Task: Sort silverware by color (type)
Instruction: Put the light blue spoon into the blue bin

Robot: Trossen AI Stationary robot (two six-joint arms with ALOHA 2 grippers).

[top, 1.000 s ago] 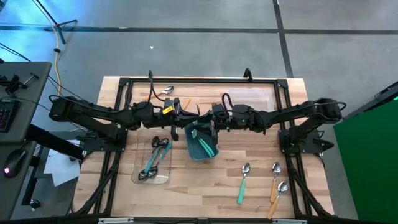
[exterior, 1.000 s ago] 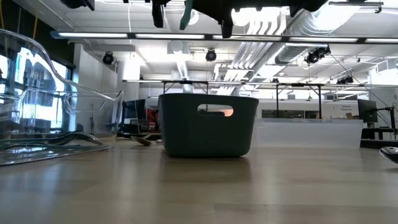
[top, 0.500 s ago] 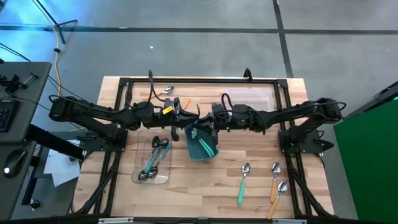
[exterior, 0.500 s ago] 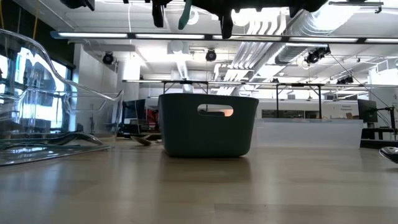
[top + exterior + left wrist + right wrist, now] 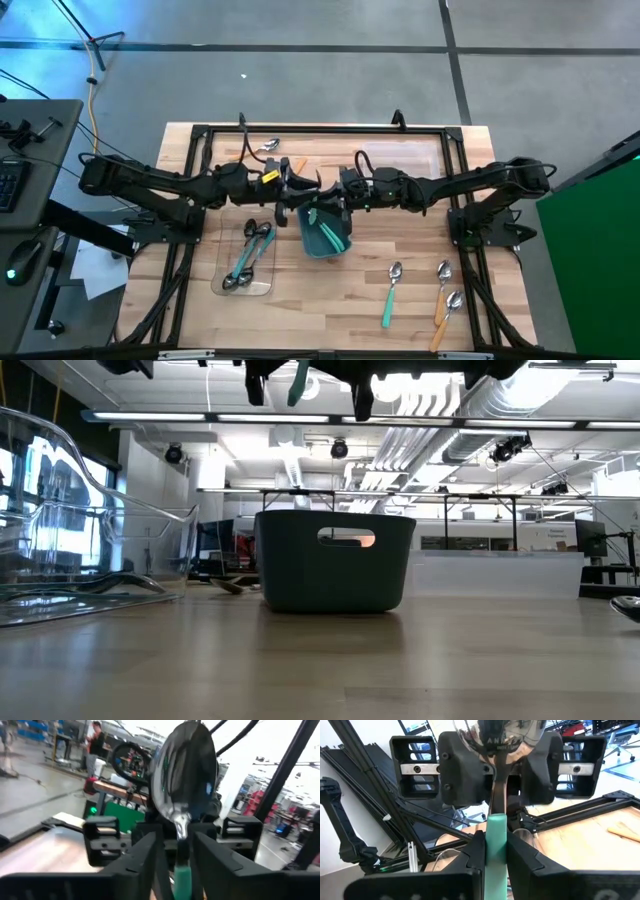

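A teal-handled spoon (image 5: pixel 312 213) stands upright in the air over the teal bin (image 5: pixel 325 238), between my two grippers, which meet at the table's middle. Its shiny bowl (image 5: pixel 186 770) is up and its handle end (image 5: pixel 298 382) sticks out below. My right gripper (image 5: pixel 496 851) is shut on the handle. My left gripper (image 5: pixel 179 862) is open, with a finger on either side of the handle and a gap showing at each. More teal spoons lie in the bin. My right gripper pinches the spoon's teal handle (image 5: pixel 496 832), just below the metal neck, between its two fingers. The fingers come in level from the table's right and lie across the handle. The spoon stands upright, bowl up, lifted clear above the bin.
A clear tray (image 5: pixel 262 288) at the left holds teal-handled spoons. At the near right, a teal spoon (image 5: pixel 390 295) and two orange spoons (image 5: pixel 441 290) (image 5: pixel 450 315) lie on the table. Another spoon (image 5: pixel 268 146) lies at the far left.
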